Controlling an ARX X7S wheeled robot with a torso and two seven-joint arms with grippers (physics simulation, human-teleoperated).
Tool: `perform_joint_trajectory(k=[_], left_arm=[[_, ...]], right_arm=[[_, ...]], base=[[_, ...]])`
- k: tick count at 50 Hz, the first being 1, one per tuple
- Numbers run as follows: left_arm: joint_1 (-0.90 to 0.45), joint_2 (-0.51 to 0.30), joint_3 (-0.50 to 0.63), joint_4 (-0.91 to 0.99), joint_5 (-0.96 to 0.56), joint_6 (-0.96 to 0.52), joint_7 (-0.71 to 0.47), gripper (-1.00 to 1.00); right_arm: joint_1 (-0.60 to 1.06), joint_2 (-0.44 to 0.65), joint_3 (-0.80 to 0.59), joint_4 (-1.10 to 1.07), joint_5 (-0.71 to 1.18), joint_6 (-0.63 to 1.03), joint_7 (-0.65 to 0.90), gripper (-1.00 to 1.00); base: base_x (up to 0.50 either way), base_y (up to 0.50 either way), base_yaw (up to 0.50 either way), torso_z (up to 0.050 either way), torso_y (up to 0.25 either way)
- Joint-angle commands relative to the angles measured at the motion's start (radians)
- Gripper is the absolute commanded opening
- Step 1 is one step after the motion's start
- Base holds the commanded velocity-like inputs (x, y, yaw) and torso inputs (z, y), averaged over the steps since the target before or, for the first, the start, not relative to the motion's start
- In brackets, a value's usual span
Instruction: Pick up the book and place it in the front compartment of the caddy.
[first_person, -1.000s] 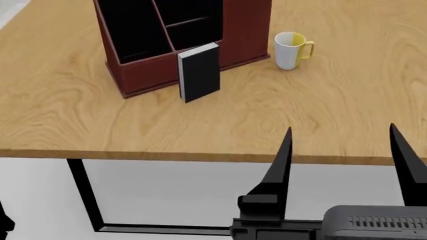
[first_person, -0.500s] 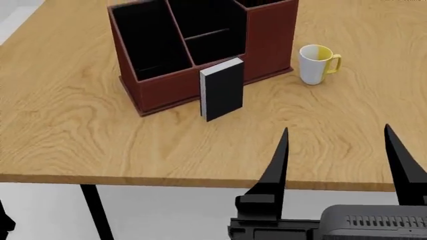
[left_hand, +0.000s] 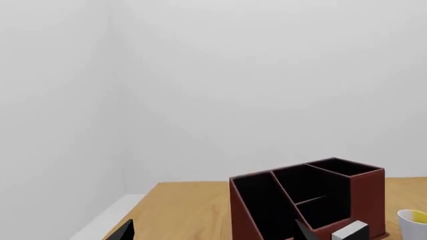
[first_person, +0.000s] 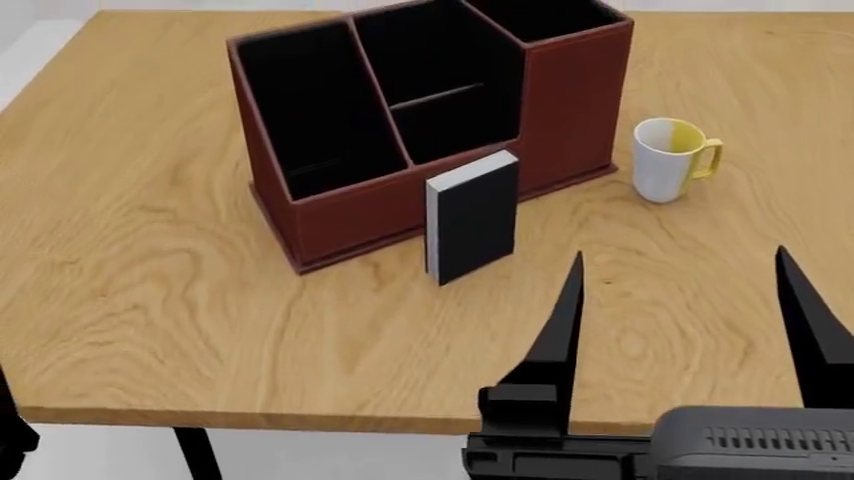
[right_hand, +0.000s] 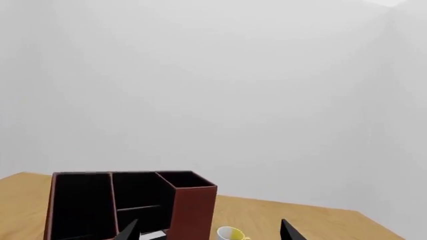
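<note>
The black book (first_person: 474, 215) with white page edges stands upright on the table, against the caddy's near wall. The red-brown caddy (first_person: 571, 100) has black-lined compartments and stands at the table's middle back. My right gripper (first_person: 687, 300) is open and empty, raised over the table's near edge, right of and nearer than the book. In the right wrist view the gripper (right_hand: 210, 232) faces the caddy (right_hand: 195, 210) from a distance. My left gripper (left_hand: 213, 235) is open and empty; its view shows the caddy (left_hand: 367, 200) and the book's top (left_hand: 350, 231) far ahead.
A white-and-yellow mug (first_person: 671, 158) stands right of the caddy, and also shows in the right wrist view (right_hand: 232, 234). The wooden table (first_person: 160, 300) has its near edge just ahead of my right gripper. A dark part of my left arm (first_person: 11, 430) shows at the lower left.
The head view has shifted: caddy, book and mug now sit lower and further right, and more of the tabletop shows. Both grippers stay open; the book has not moved on the table.
</note>
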Motion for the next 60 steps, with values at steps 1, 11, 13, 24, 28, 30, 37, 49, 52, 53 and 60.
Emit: perform_joint_trajectory(k=[1,11,13,24,28,30,37,49,52,53,60], left_arm=[[-0.014,0.029,-0.006,-0.004,0.023,-0.01,0.025,1.0],[-0.001,0.026,-0.001,-0.008,0.038,0.002,0.027,1.0],[-0.001,0.024,-0.001,-0.006,0.037,0.002,0.025,1.0],[-0.002,0.009,-0.001,0.006,0.03,0.009,0.016,1.0],[-0.01,0.006,-0.001,0.009,0.024,0.008,0.013,1.0],[-0.011,0.003,0.0,0.01,0.022,0.009,0.011,1.0],[-0.019,-0.006,0.005,0.02,0.017,0.012,0.003,1.0],[-0.045,-0.017,0.017,0.02,0.005,0.016,-0.004,1.0],[-0.05,-0.02,0.021,0.022,0.004,0.017,-0.008,1.0],[-0.051,-0.022,0.022,0.024,0.004,0.018,-0.009,1.0],[-0.088,-0.044,0.045,0.03,-0.011,0.029,-0.024,1.0]], right_arm=[[-0.005,-0.002,0.033,-0.006,-0.015,-0.01,-0.018,1.0],[-0.02,0.003,0.031,-0.001,-0.02,-0.025,-0.013,1.0],[-0.019,-0.001,0.03,0.002,-0.02,-0.025,-0.014,1.0],[-0.013,-0.004,0.025,0.001,-0.019,-0.021,-0.015,1.0],[-0.008,-0.006,0.022,0.001,-0.017,-0.015,-0.012,1.0],[-0.006,-0.007,0.022,0.001,-0.016,-0.015,-0.013,1.0],[0.001,-0.011,0.019,0.003,-0.014,-0.01,-0.012,1.0],[0.013,-0.014,0.017,0.004,-0.008,-0.003,-0.01,1.0],[0.013,-0.012,0.017,0.002,-0.007,-0.004,-0.009,1.0],[0.013,-0.012,0.016,0.002,-0.008,-0.005,-0.01,1.0],[0.033,-0.011,0.019,-0.005,0.011,0.008,-0.002,1.0]], base=[[0.24,0.05,0.0,0.0,0.0],[0.24,0.0,0.0,0.0,0.001],[0.24,0.0,0.0,0.0,0.0],[0.24,0.0,0.0,0.0,0.001],[0.24,0.0,0.0,0.0,0.0],[0.24,0.0,0.0,0.0,0.0],[0.24,0.0,0.0,0.0,0.001],[0.24,0.0,0.0,0.0,0.001],[0.24,0.0,0.0,0.0,0.0],[0.24,0.0,0.0,0.0,0.0],[0.24,0.0,0.0,0.0,0.001]])
